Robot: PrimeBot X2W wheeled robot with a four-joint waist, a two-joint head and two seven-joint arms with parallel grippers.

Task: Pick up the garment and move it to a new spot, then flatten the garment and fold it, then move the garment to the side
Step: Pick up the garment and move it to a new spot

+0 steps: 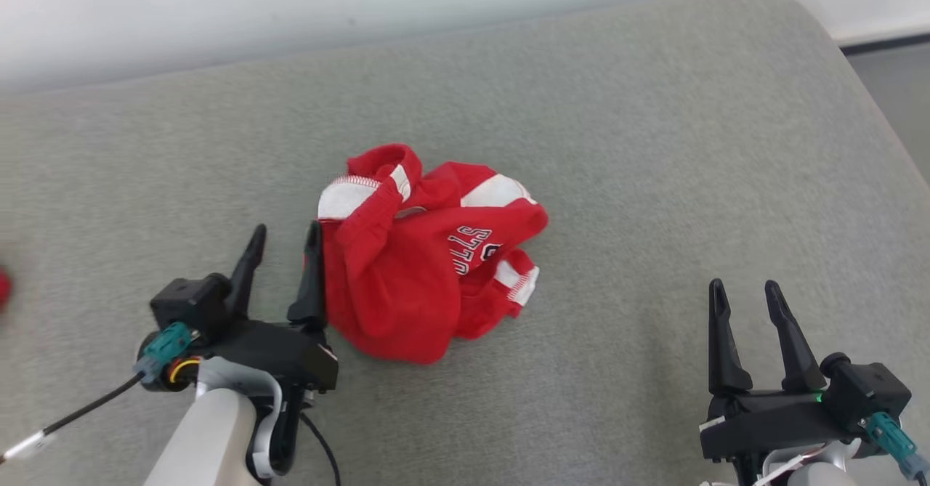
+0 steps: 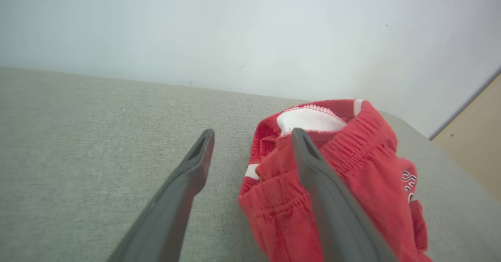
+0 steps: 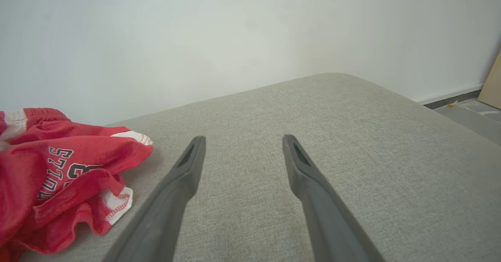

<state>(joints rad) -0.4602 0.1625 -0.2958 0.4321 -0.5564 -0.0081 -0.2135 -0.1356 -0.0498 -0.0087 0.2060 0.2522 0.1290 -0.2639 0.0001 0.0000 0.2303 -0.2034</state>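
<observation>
A red garment (image 1: pixel 429 268), shorts with white panels and dark lettering, lies in a crumpled heap near the middle of a grey padded surface (image 1: pixel 654 144). The left gripper (image 1: pixel 285 230) sits at the heap's left edge, fingers spread wide and holding nothing. Its inner finger looks to be touching the cloth, though the angle makes contact hard to confirm. The right gripper (image 1: pixel 745 286) rests well apart on the right, also wide open and empty. The garment appears set down and ready for flattening. To do that well, each gripper should pinch a single layer at opposite ends of the elastic waistband (image 2: pixel 356 140), lift slightly, then draw apart so the folds fall out rather than bunch
</observation>
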